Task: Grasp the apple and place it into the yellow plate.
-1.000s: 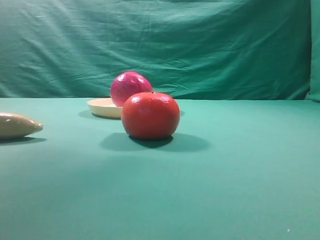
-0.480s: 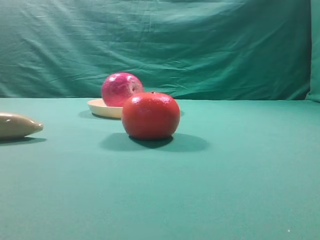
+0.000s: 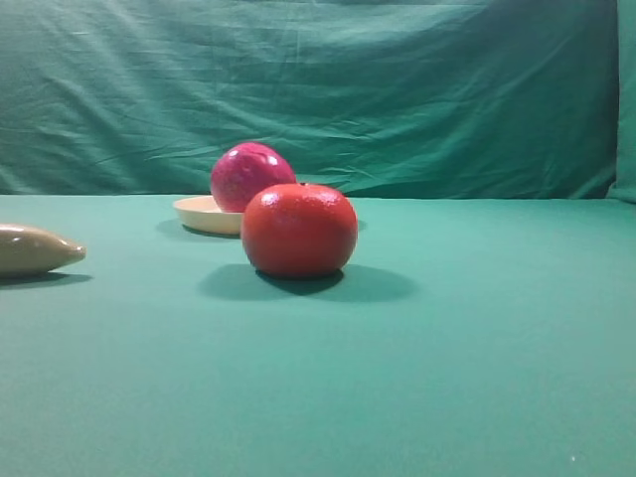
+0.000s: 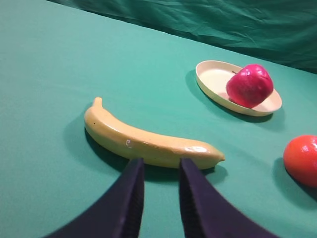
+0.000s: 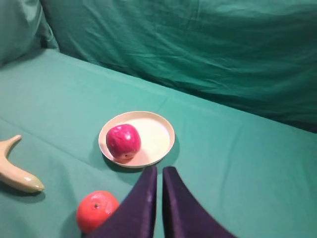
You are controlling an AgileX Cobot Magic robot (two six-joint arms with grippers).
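The apple (image 3: 248, 175), glossy magenta-pink, lies in the yellow plate (image 3: 199, 213) at the back of the table, behind the orange-red fruit. In the right wrist view the apple (image 5: 123, 141) sits in the left part of the plate (image 5: 157, 133), and my right gripper (image 5: 159, 169) hangs empty just short of the plate's near rim, fingers almost touching. In the left wrist view the apple (image 4: 249, 85) rests at the right end of the plate (image 4: 213, 79). My left gripper (image 4: 161, 162) is empty, with a narrow gap, just before a banana.
An orange-red round fruit (image 3: 299, 230) stands in front of the plate; it also shows in the right wrist view (image 5: 97, 210). A beige banana (image 4: 148, 144) lies at the left (image 3: 35, 248). A green cloth backdrop (image 3: 397, 89) closes the rear.
The apple has rocked in the plate: first to the left, then a little back to the right. Nothing else has moved.
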